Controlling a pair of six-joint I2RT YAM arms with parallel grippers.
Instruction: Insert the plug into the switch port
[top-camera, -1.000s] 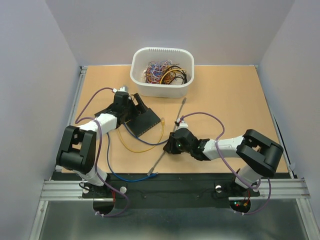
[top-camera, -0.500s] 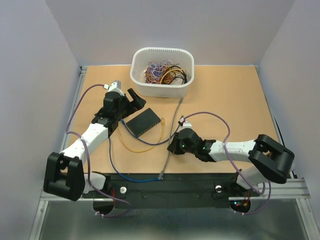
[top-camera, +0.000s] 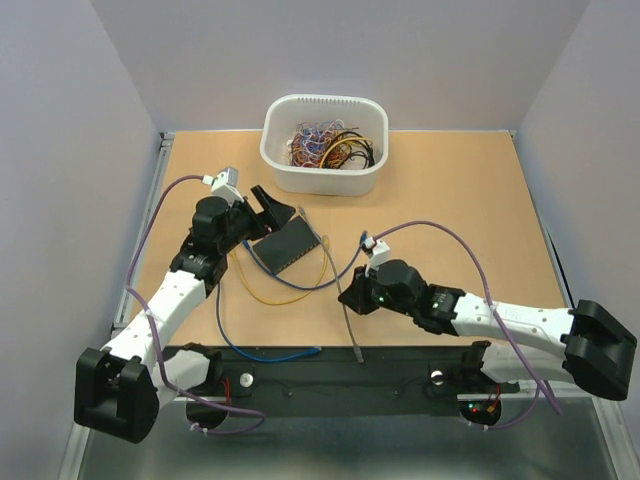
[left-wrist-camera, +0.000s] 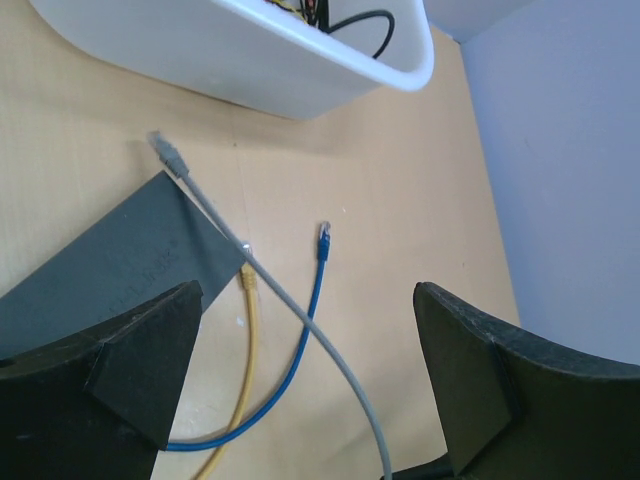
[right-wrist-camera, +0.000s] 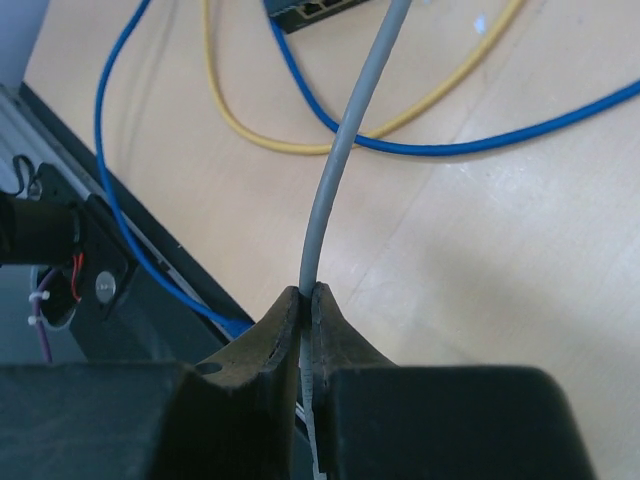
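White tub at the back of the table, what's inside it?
The white tub holds a tangle of loose cables, purple, yellow and black; its floor is hidden beneath them.

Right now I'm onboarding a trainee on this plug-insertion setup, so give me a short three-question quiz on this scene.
1. True or false: the right gripper is shut on the thin grey cable.
2. Relative to the white plastic tub and the flat black switch box, the grey cable's plug is: A inside the tub; B seated in a port; C loose between them.
3. Name the colours of the two other cables on the wooden table.
Key: 1 true; 2 C; 3 yellow cable and blue cable.
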